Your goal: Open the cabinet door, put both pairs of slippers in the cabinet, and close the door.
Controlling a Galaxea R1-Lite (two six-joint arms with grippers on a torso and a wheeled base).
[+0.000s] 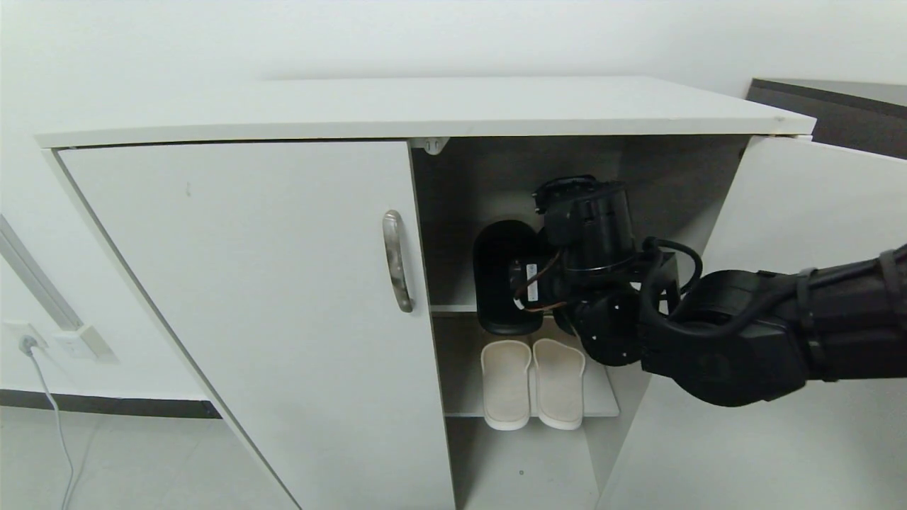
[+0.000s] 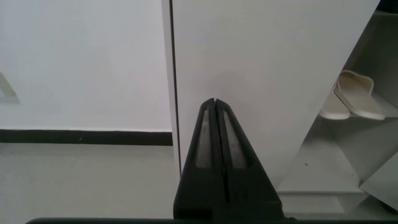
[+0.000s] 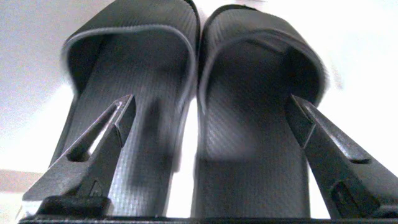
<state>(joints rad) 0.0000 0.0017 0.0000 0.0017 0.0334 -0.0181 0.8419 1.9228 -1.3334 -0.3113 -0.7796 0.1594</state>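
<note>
Inside the cabinet (image 1: 425, 106), right gripper (image 3: 211, 99) gapes at black slippers (image 1: 499, 283).

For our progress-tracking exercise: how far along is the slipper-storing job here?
Done: the white cabinet's right door stands open, and the cream foam slippers lie on the lower shelf. In hand: the dark grey ribbed slippers are at the upper shelf, straddled by the open right gripper. Left: withdraw the arm and close the door.
</note>
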